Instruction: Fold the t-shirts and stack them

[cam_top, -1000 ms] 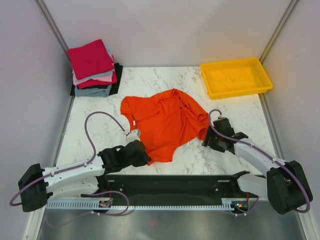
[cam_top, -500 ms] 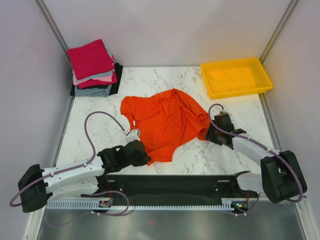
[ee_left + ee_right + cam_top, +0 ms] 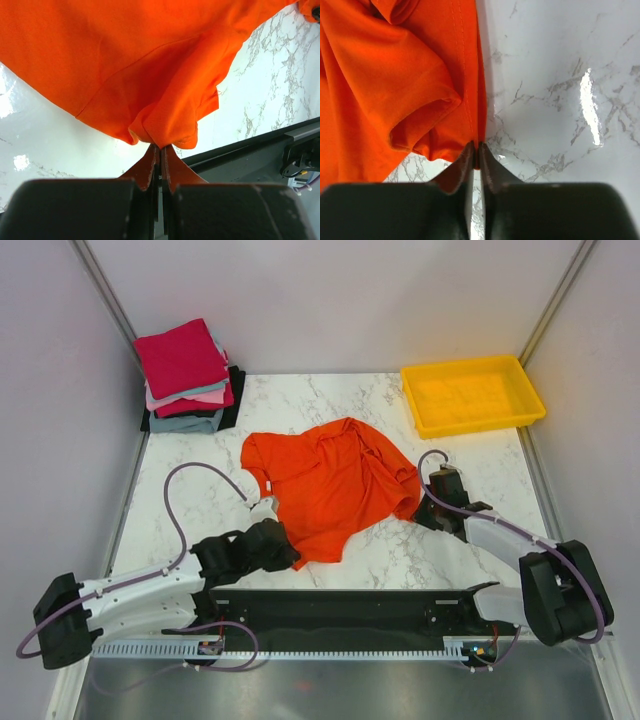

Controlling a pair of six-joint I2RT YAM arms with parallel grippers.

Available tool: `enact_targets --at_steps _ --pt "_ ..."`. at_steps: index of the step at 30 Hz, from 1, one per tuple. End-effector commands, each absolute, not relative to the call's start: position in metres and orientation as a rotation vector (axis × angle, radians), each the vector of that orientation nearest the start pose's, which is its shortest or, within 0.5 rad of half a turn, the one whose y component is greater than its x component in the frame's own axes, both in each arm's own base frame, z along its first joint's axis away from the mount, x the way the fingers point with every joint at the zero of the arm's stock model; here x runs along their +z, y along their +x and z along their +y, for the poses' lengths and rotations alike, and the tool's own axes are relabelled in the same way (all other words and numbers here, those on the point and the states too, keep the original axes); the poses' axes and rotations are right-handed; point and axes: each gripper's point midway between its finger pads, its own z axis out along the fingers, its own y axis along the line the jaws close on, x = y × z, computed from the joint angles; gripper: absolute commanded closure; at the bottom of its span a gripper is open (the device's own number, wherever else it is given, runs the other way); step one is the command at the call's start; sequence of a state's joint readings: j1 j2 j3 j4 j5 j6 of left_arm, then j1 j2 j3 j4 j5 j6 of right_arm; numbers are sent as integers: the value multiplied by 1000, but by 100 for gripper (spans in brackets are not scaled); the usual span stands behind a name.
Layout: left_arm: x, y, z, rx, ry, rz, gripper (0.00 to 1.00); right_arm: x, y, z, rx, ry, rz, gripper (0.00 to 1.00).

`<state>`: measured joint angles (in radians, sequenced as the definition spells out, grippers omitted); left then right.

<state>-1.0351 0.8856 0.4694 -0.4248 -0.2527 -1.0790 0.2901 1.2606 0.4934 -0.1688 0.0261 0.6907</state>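
Observation:
A bright orange-red t-shirt (image 3: 330,485) lies crumpled in the middle of the marble table (image 3: 200,490). My left gripper (image 3: 291,552) is at the shirt's near corner, shut on a pinch of the orange cloth (image 3: 165,127); in the left wrist view the gripper (image 3: 160,147) has its jaws pressed together on it. At the shirt's right edge, my right gripper (image 3: 419,512) is shut on the hem (image 3: 470,100); the right wrist view shows the gripper (image 3: 476,146) with cloth between its tips. Folded t-shirts (image 3: 185,370), crimson on top, are stacked at the back left.
A yellow plastic tray (image 3: 470,395) stands at the back right corner. Grey walls enclose the table on the left, right and back. The arms' black base rail (image 3: 340,610) runs along the near edge.
The right gripper moved in to the shirt's right edge and shut on the hem. The left arm stayed shut on the near corner and shifted slightly.

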Motion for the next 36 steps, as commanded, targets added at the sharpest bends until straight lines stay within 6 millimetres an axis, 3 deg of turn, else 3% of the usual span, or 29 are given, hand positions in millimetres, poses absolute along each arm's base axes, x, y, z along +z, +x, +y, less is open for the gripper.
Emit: enact_targets --at_steps 1,3,5,6,7,8,9,10,11,12,13,15,16,17,18,19,20,21,22,24,25,26,28,30,33,36 --pt "82 142 -214 -672 -143 2451 98 0 246 99 348 545 2562 90" --pt "89 143 -213 -677 -118 2437 98 4 251 101 361 551 2546 100" --pt "98 144 -207 -653 -103 2420 98 14 253 102 377 550 2531 100" --pt "105 145 -202 -639 -100 2406 98 29 262 105 395 541 2502 100" --pt "129 149 -201 -659 -84 2354 98 41 265 105 402 532 2485 100" --pt "142 155 -192 -626 -99 2312 98 60 263 104 409 518 2466 100" --pt "146 151 -176 -556 -86 2325 98 92 275 106 432 502 2399 100" --pt "182 155 -171 -590 -85 2247 98 112 278 104 432 493 2360 100" --pt "198 159 -158 -547 -101 2199 98 157 280 99 429 484 2277 100" --pt "208 158 -144 -489 -66 2186 98 180 280 93 414 490 2228 100" --pt "245 162 -133 -500 -94 2099 98 204 279 88 410 494 2172 100" --pt "279 163 -117 -467 -36 2018 98 276 267 73 428 496 1978 100" --pt "313 164 -108 -486 -40 1947 98 299 261 68 437 496 1921 100" --pt "329 164 -104 -482 -17 1913 98 341 248 60 453 489 1827 100" --pt "345 164 -97 -443 45 1873 98 359 240 58 464 479 1785 100" --pt "381 161 -86 -472 27 1798 98 379 232 54 475 476 1737 100" --pt "398 160 -81 -476 40 1762 98 401 218 50 500 461 1671 100" --pt "414 159 -75 -451 78 1724 98 434 203 44 518 447 1581 100" --pt "447 153 -60 -484 47 1649 98 451 192 39 525 444 1529 100" --pt "479 149 -48 -472 75 1568 98 498 158 21 532 440 1377 100" --pt "508 140 -36 -519 66 1496 98 510 147 15 522 436 1339 100" --pt "523 136 -32 -531 74 1459 98 532 128 7 525 433 1278 100" --pt "555 130 -26 -523 126 1388 98 552 113 -3 497 433 1241 100" --pt "578 130 -31 -528 150 1352 98 555 114 -3 477 429 1265 100" --pt "588 144 -49 -453 220 1351 98 544 136 3 450 428 1338 100" --pt "588 180 -80 -296 240 1404 98 517 177 10 382 448 1448 100"
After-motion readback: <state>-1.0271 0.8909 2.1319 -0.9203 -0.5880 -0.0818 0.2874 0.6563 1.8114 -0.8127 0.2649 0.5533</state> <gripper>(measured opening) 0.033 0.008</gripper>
